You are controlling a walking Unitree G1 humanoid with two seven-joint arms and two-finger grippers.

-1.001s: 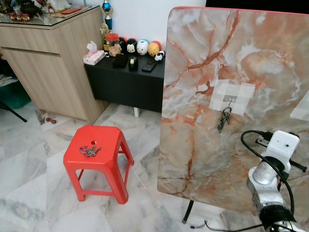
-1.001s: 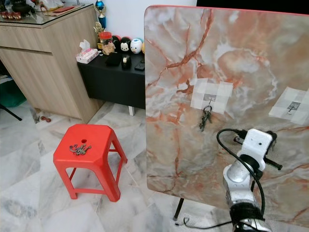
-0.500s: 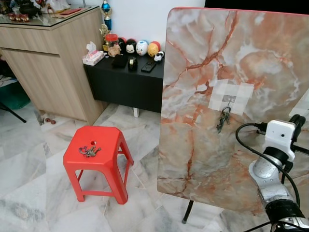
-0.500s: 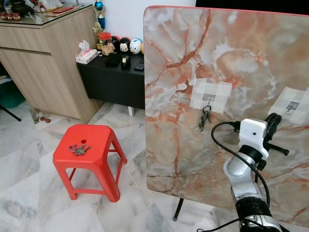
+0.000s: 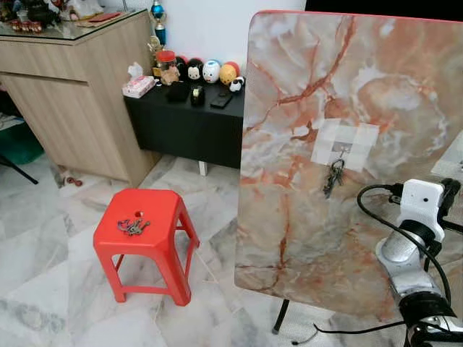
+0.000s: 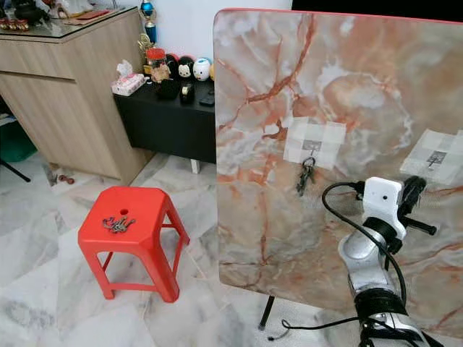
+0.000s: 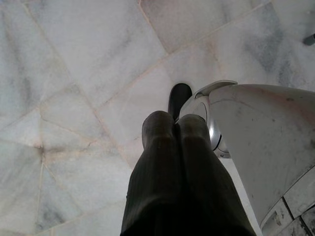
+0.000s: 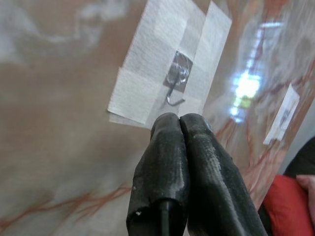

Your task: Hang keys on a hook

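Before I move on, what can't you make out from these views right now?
- Keys on the red stool: too small in the eye views to count.
- Hung keys: how they catch on their hook is too small to tell.
- Right gripper: its fingertips, in the eye views, sit behind the wrist camera housing.

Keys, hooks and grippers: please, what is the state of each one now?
Hanging keys: on the left hook.
Loose keys: lying on the red stool.
Right hook: bare.
Left gripper: shut, idle over the floor.
Right gripper: shut, near the right hook.
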